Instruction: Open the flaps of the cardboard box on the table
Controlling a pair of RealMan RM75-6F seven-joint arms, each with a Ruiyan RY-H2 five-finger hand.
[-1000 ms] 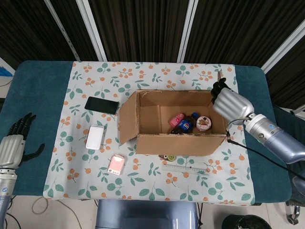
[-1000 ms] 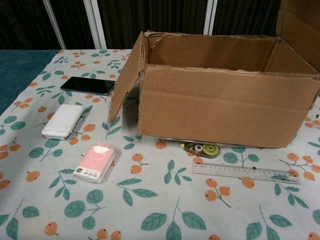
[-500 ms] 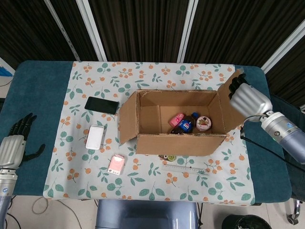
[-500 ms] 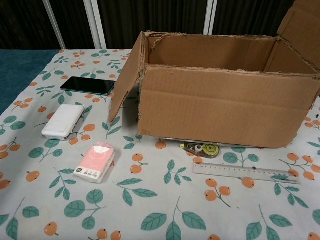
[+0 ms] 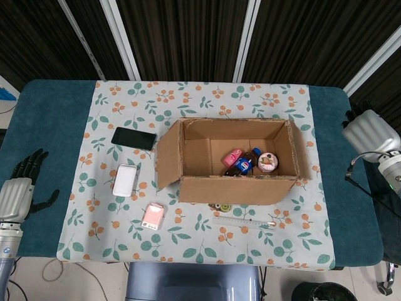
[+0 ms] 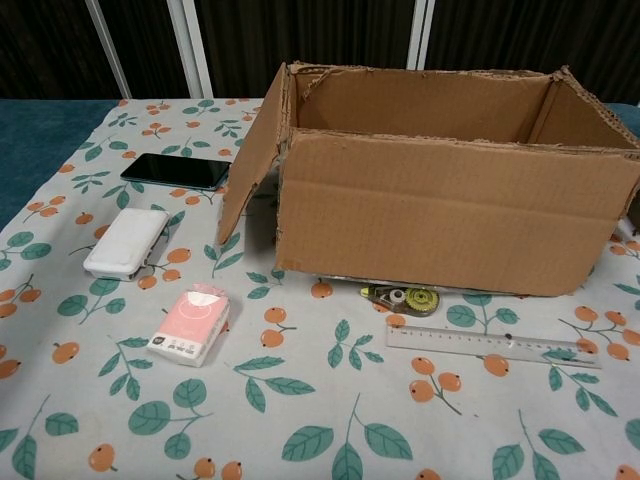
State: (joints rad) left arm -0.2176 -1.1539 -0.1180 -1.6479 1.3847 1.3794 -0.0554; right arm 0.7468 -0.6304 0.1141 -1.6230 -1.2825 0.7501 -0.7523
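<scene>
Change: the right flap [image 5: 300, 149] of the cardboard box [image 5: 237, 182], tilted up against the right hand half a second ago, now lies folded down outside the right wall. The right hand [image 5: 371, 135] has drawn away to the tabletop's [image 5: 50, 119] right edge, well apart from the box; it holds nothing, and whether its fingers are spread or curled I cannot tell. The left hand [image 5: 17, 193] is unchanged at the near left corner, fingers spread, empty.

Meaning for the task: the box stands open-topped at the centre of the floral cloth [image 5: 194, 244]; the left flap [image 5: 168, 155] hangs outward, and in the chest view the front flap [image 6: 455, 230] lies down against the front wall. The opening appears complete or nearly so; the rear flap cannot be confirmed.

Count:
- cardboard box: one
- items inside the box: three, namely a dark bottle [image 5: 243, 164], a pink item [image 5: 233, 156], a round-topped container [image 5: 267, 162]
- black phone [image 5: 134, 138]: one
- white case [image 5: 125, 180]: one
- pink tissue pack [image 5: 153, 216]: one
- correction tape [image 6: 404, 297]: one
- clear ruler [image 6: 493, 346]: one
</scene>
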